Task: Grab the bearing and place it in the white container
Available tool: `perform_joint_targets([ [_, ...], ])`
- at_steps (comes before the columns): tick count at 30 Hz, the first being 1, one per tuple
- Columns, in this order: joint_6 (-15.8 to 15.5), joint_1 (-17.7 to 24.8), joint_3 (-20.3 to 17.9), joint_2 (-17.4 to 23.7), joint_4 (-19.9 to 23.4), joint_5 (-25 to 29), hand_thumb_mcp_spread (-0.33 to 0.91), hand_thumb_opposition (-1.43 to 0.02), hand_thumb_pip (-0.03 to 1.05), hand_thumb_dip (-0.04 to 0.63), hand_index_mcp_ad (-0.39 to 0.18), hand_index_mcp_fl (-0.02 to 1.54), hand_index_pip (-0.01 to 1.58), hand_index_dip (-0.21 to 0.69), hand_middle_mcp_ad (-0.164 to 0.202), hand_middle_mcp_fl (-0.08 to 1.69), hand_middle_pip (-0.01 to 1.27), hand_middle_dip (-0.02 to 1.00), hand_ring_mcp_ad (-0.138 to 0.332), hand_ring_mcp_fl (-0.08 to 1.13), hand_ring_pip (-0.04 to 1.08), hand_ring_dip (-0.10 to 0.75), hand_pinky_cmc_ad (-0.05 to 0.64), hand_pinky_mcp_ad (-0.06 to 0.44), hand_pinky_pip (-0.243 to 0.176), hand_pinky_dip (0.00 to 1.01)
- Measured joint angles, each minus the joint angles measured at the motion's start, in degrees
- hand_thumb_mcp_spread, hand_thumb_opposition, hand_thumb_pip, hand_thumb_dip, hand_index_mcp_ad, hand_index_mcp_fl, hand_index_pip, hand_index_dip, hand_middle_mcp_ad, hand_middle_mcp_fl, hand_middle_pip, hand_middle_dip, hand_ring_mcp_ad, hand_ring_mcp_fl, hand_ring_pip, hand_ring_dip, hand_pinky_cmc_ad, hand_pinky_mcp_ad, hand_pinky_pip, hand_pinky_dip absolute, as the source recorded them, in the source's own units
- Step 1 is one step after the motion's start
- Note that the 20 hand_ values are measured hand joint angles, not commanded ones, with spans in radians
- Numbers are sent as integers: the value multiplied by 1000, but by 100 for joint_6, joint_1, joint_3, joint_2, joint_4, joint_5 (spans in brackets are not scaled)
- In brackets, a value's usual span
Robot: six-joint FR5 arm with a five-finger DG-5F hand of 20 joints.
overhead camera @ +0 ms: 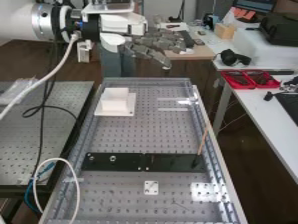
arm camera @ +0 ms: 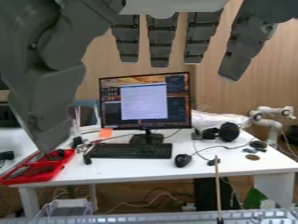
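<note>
The perforated metal surface (overhead camera: 133, 135) bears a flat black bar (overhead camera: 174, 162). Near its far end hangs the hand (overhead camera: 142, 50), open, fingers extended. The white container (overhead camera: 115, 102) sits beyond the bar, which holds the larger nut (overhead camera: 113, 158) and smaller nut (overhead camera: 91, 158).

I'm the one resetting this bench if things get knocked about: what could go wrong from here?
Coming down, the open fingers might clip the white container. A low pass over the black bar could topple the smaller nut or larger nut, both standing loose-looking on it. The thin stick rising near the bar's right end could be tipped.
</note>
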Motion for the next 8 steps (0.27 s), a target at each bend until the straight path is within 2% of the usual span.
perform_joint_targets([
  [8, 50, -74, -97, 87, 134, -53, 262, -756, 515, 190, -70, 56, 115, 105, 51, 24, 131, 202, 133, 0, 101, 96, 414, 316, -75, 372],
])
